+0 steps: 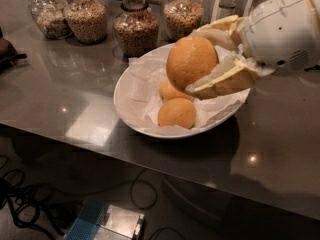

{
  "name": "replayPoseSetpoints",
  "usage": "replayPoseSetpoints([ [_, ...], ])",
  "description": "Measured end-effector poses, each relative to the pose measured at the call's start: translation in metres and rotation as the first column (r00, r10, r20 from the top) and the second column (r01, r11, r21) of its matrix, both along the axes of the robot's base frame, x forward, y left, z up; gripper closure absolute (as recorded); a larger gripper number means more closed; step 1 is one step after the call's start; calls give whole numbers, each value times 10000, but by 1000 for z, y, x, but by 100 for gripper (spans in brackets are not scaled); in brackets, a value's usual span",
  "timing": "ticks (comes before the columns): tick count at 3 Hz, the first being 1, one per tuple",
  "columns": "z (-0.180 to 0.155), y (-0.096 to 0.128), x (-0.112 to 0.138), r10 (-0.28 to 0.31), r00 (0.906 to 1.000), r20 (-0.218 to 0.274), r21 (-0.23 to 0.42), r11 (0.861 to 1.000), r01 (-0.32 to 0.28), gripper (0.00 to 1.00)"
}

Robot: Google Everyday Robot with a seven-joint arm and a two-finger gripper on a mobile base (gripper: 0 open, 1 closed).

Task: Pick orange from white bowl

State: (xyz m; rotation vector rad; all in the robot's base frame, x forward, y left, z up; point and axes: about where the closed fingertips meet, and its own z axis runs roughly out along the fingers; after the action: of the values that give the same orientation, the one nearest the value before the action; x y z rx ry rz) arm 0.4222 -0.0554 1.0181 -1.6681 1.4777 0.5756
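Observation:
A large white bowl [131,115] lined with crumpled white paper sits on the grey countertop. Two oranges lie in it: one in front [176,113] and one behind it [169,90], partly hidden. My gripper [202,59] comes in from the right, above the bowl. Its cream fingers [225,79] are shut on a third orange [191,61], which it holds lifted clear of the other fruit, over the bowl's back right part.
Several glass jars of grains and nuts stand in a row behind the bowl, the nearest one [135,31] just beyond its rim. A dark object [7,51] lies at the left edge. Cables and a box lie on the floor below the counter edge.

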Motion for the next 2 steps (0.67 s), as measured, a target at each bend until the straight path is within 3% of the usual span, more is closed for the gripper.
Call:
replayPoseSetpoints([
  [1,6,3,-42,1056,9939,304,142,9943,-1061,100],
  [2,2,10,-69,2261,9736,309,470,9727,-2274,100],
])
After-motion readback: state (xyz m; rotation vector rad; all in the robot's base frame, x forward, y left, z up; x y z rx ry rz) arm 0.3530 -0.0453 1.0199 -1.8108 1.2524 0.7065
